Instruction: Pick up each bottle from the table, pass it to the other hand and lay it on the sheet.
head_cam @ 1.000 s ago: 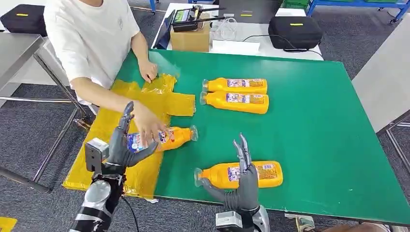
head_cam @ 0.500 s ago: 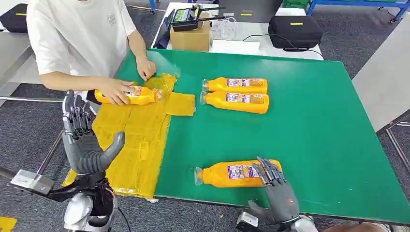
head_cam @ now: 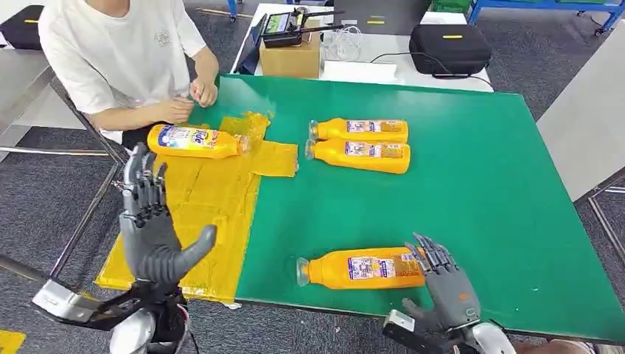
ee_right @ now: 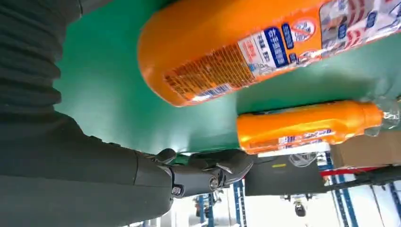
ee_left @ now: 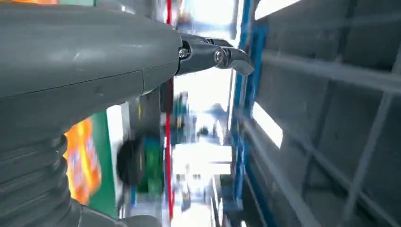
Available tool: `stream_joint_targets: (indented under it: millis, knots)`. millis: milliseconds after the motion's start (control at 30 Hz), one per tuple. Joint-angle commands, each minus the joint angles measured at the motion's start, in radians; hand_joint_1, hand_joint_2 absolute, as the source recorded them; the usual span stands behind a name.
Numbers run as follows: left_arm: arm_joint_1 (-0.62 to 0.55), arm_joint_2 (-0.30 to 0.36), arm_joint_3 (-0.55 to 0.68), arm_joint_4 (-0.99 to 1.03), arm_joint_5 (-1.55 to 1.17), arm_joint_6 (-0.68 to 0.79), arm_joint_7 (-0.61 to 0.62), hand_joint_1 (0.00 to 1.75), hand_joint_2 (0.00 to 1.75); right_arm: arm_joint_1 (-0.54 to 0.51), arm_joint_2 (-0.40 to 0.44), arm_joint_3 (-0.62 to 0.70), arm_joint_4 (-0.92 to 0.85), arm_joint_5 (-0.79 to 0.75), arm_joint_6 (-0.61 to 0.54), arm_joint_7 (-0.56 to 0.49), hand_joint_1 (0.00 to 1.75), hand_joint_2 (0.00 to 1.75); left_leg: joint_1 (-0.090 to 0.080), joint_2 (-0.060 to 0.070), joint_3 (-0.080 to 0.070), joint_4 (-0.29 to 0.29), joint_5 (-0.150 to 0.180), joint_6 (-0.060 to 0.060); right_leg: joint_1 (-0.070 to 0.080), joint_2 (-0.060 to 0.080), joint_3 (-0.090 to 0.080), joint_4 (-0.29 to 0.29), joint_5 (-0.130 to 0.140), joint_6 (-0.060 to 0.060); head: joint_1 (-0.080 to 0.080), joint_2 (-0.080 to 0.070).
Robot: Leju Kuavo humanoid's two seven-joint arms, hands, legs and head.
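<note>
An orange bottle (head_cam: 365,267) lies on its side near the front edge of the green table (head_cam: 479,199). The right hand (head_cam: 448,286), fingers spread and empty, sits just beside its base. It should wrap the body squarely. The left hand (head_cam: 153,225) waits spread, empty, above the yellow sheet (head_cam: 199,214). Open green lies behind.

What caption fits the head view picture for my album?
Robot's open left hand hovers over the sheet; right hand reaches the nearest bottle.
</note>
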Motion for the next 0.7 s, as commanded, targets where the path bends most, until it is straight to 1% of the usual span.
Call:
stream_joint_targets:
  millis: [33, 100, 133, 200, 233, 267, 300, 333, 400, 467, 500, 533, 567, 600, 633, 667, 700]
  knots:
    - [-0.019, 0.029, -0.118, 0.052, 0.035, -0.02, 0.018, 0.0, 1.75, -0.136, 0.075, -0.022, 0.26, -0.014, 0.019, -0.029, 0.0, 1.75, 0.001, 0.0, 0.004, -0.003, 0.001, 0.002, 0.002, 0.001, 0.003, -0.004, 0.001, -0.005, 0.0, 0.0]
    - [-0.027, 0.03, -0.115, 0.06, 0.062, -0.03, 0.037, 0.0, 1.75, -0.157, 0.076, -0.008, 0.302, -0.008, 0.05, -0.027, 0.0, 1.75, 0.001, 0.0, 0.003, -0.003, 0.0, 0.002, 0.002, 0.001, 0.003, -0.003, 0.001, -0.005, 0.0, 0.0]
    - [-0.036, 0.033, -0.12, 0.071, 0.061, -0.033, 0.039, 0.0, 1.75, -0.183, 0.086, 0.001, 0.353, -0.01, 0.069, -0.032, 0.0, 1.75, 0.001, 0.001, 0.004, -0.003, 0.0, 0.003, 0.002, 0.002, 0.003, -0.003, 0.001, -0.005, 0.0, 0.0]
    - [-0.048, 0.028, -0.12, 0.085, 0.061, -0.029, 0.035, 0.0, 1.75, -0.234, 0.117, 0.015, 0.447, -0.013, 0.056, -0.054, 0.0, 1.75, 0.002, 0.002, 0.005, -0.004, 0.001, 0.003, 0.003, 0.003, 0.004, -0.005, 0.002, -0.006, 0.0, 0.0]
    - [-0.052, 0.027, -0.122, 0.088, 0.061, -0.029, 0.034, 0.0, 1.75, -0.245, 0.131, 0.017, 0.47, -0.023, 0.06, -0.057, 0.0, 1.75, 0.002, 0.002, 0.007, -0.007, 0.001, 0.006, 0.004, 0.003, 0.006, -0.008, 0.003, -0.01, 0.0, 0.0]
    - [-0.054, 0.026, -0.124, 0.089, 0.061, -0.029, 0.034, 0.0, 1.75, -0.248, 0.138, 0.022, 0.48, -0.022, 0.062, -0.057, 0.0, 1.75, 0.002, 0.003, 0.006, -0.006, 0.001, 0.005, 0.004, 0.004, 0.005, -0.007, 0.003, -0.008, 0.0, 0.0]
    - [-0.057, 0.025, -0.127, 0.093, 0.06, -0.03, 0.034, 0.0, 1.75, -0.255, 0.141, 0.032, 0.498, -0.019, 0.064, -0.06, 0.0, 1.75, 0.001, 0.002, 0.003, -0.003, 0.001, 0.002, 0.002, 0.003, 0.003, -0.003, 0.002, -0.004, 0.0, 0.0]
    - [-0.059, 0.025, -0.13, 0.095, 0.06, -0.03, 0.034, 0.0, 1.75, -0.261, 0.141, 0.039, 0.509, -0.016, 0.063, -0.062, 0.0, 1.75, 0.002, 0.002, 0.004, -0.004, 0.001, 0.003, 0.003, 0.003, 0.004, -0.005, 0.002, -0.006, 0.0, 0.0]
    - [-0.06, 0.024, -0.131, 0.094, 0.06, -0.03, 0.034, 0.0, 1.75, -0.258, 0.14, 0.04, 0.51, -0.015, 0.06, -0.062, 0.0, 1.75, 0.001, 0.0, 0.002, -0.002, 0.0, 0.002, 0.001, 0.0, 0.002, -0.002, 0.001, -0.003, 0.0, 0.0]
    - [-0.06, 0.029, -0.134, 0.094, 0.06, -0.031, 0.034, 0.0, 1.75, -0.259, 0.133, 0.048, 0.519, -0.017, 0.064, -0.063, 0.0, 1.75, 0.001, -0.001, 0.004, -0.003, 0.001, 0.003, 0.003, 0.0, 0.004, -0.003, 0.001, -0.006, 0.0, 0.0]
    - [-0.061, 0.031, -0.136, 0.095, 0.062, -0.03, 0.035, 0.0, 1.75, -0.265, 0.125, 0.061, 0.528, -0.016, 0.081, -0.052, 0.0, 1.75, 0.001, -0.001, 0.003, -0.002, 0.0, 0.002, 0.002, 0.0, 0.002, -0.002, 0.0, -0.003, 0.0, 0.0]
    - [-0.063, 0.031, -0.134, 0.098, 0.066, -0.03, 0.038, 0.0, 1.75, -0.273, 0.116, 0.074, 0.539, -0.013, 0.093, -0.042, 0.0, 1.75, 0.002, -0.001, 0.004, -0.003, 0.0, 0.003, 0.003, 0.0, 0.004, -0.003, 0.001, -0.006, 0.0, 0.0]
    - [-0.063, 0.032, -0.13, 0.101, 0.068, -0.031, 0.038, 0.0, 1.75, -0.281, 0.108, 0.083, 0.555, -0.013, 0.113, -0.022, 0.0, 1.75, 0.001, 0.0, 0.004, -0.003, 0.0, 0.002, 0.002, 0.001, 0.003, -0.003, 0.001, -0.004, 0.0, 0.0]
    - [-0.065, 0.03, -0.127, 0.105, 0.08, -0.038, 0.045, 0.0, 1.75, -0.289, 0.101, 0.093, 0.565, -0.015, 0.126, -0.016, 0.0, 1.75, 0.002, 0.0, 0.005, -0.003, 0.0, 0.003, 0.003, 0.001, 0.004, -0.004, 0.001, -0.005, 0.0, 0.0]
    - [-0.068, 0.03, -0.126, 0.109, 0.084, -0.041, 0.047, 0.0, 1.75, -0.292, 0.097, 0.094, 0.571, -0.022, 0.131, -0.016, 0.0, 1.75, 0.001, 0.001, 0.004, -0.002, 0.001, 0.002, 0.002, 0.001, 0.003, -0.003, 0.001, -0.004, 0.0, 0.0]
    - [-0.07, 0.028, -0.127, 0.111, 0.084, -0.041, 0.046, 0.0, 1.75, -0.299, 0.088, 0.103, 0.58, -0.021, 0.139, -0.019, 0.0, 1.75, 0.001, 0.001, 0.005, -0.003, 0.001, 0.003, 0.002, 0.001, 0.004, -0.004, 0.002, -0.005, 0.0, 0.0]
    - [-0.073, 0.028, -0.127, 0.114, 0.086, -0.042, 0.045, 0.0, 1.75, -0.31, 0.074, 0.119, 0.592, -0.024, 0.155, -0.036, 0.0, 1.75, 0.001, 0.002, 0.005, -0.002, 0.001, 0.002, 0.002, 0.001, 0.003, -0.002, 0.001, -0.003, 0.0, 0.0]
